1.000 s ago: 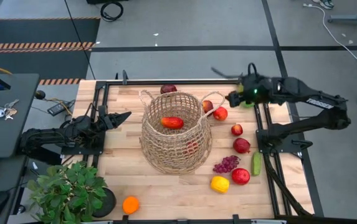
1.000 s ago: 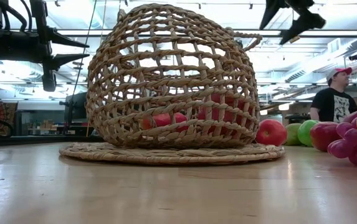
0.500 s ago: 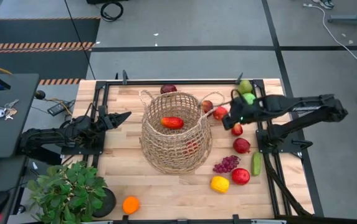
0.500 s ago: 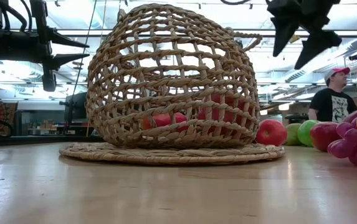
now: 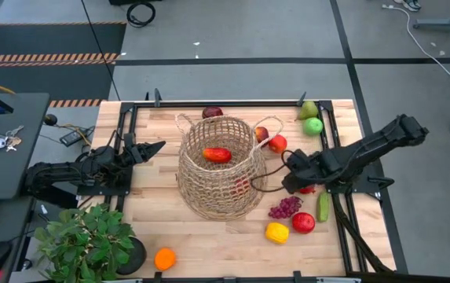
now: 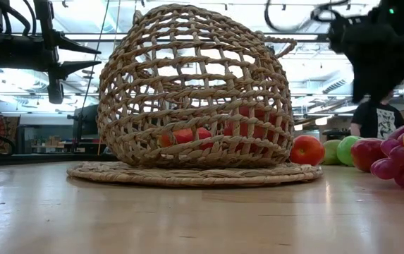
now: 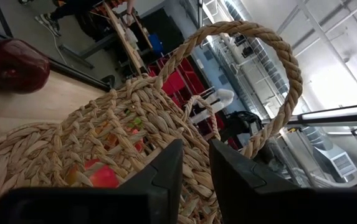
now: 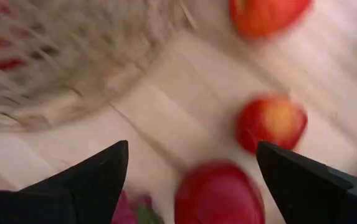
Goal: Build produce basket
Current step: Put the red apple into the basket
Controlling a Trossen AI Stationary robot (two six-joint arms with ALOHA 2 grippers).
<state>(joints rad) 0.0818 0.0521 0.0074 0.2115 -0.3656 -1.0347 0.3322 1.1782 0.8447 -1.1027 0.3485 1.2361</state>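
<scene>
Currently I had the right hand [image 5: 287,174] spread wide and empty, poised over the loose fruit just right of the basket [image 5: 221,169]. In its wrist view a red apple [image 8: 218,198] sat between the open fingers, a second red apple [image 8: 271,123] lay beyond it, and a third red fruit [image 8: 266,14] farther off. I judged the step in hand to be the approach for the next pick; the next move called for dropping squarely over the nearest apple and closing without nudging its neighbour.

The left hand [image 5: 155,147] was parked at the table's left side, slightly open on nothing, pointing at the basket.

Basket stood mid-table: tan open weave, rounded belly, thin loop handles at the rim. A red pepper [image 5: 217,155] lay inside near the top, and more red fruit showed through the weave low down in the low view.

Outside it on the right: purple grapes [image 5: 285,207], yellow bell pepper, a cucumber [image 5: 323,207], green pear [image 5: 309,109] and green apple [image 5: 312,126]. An orange [image 5: 164,259] sat well apart, near a potted plant [image 5: 87,244].
</scene>
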